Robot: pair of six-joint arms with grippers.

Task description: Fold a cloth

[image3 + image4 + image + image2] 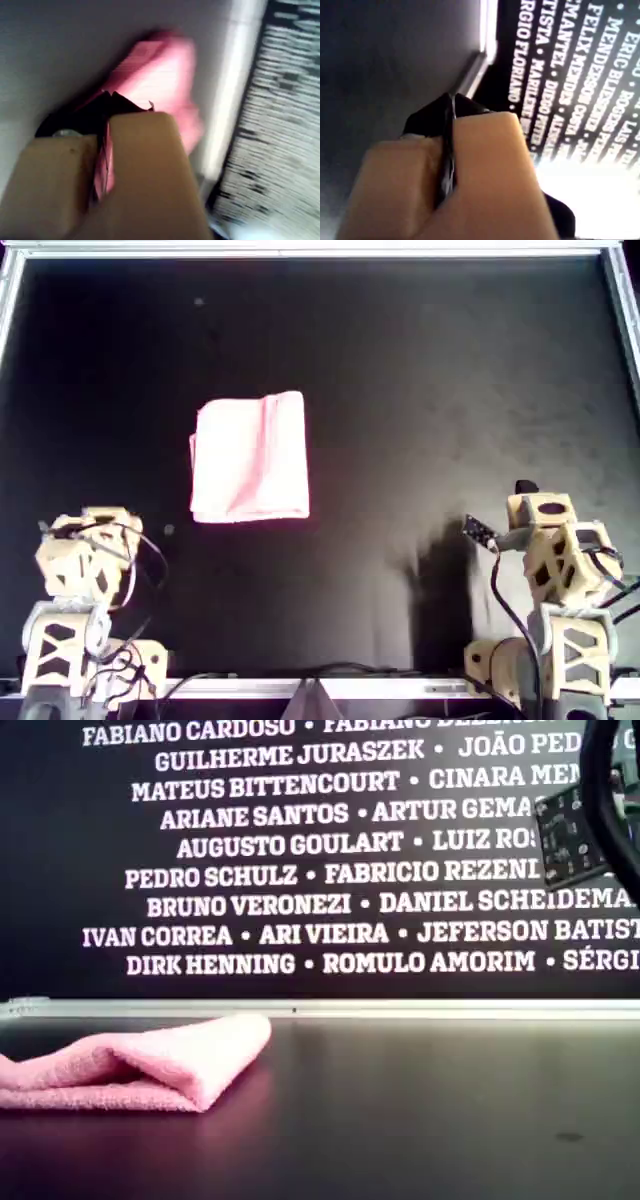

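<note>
The cloth [250, 458] is light pink and lies folded into a rectangle on the black table, left of centre in the overhead view. It shows as a low folded stack in the exterior view [150, 1065]. My first gripper [107, 97] is shut and empty, and the cloth [155, 75] lies blurred beyond its tips, apart from it. My second gripper [451, 102] is shut and empty over bare table. Two tan arms sit drawn back at the near edge, one at the overhead view's lower left [85, 550] and one at the lower right [555, 550]. The wrist views do not show which arm is which.
A metal rail [300, 250] frames the black table. A dark wall with white printed names [300, 870] stands behind the far rail. Cables [330, 675] run along the near edge. A small circuit board [570, 835] hangs at the exterior view's upper right.
</note>
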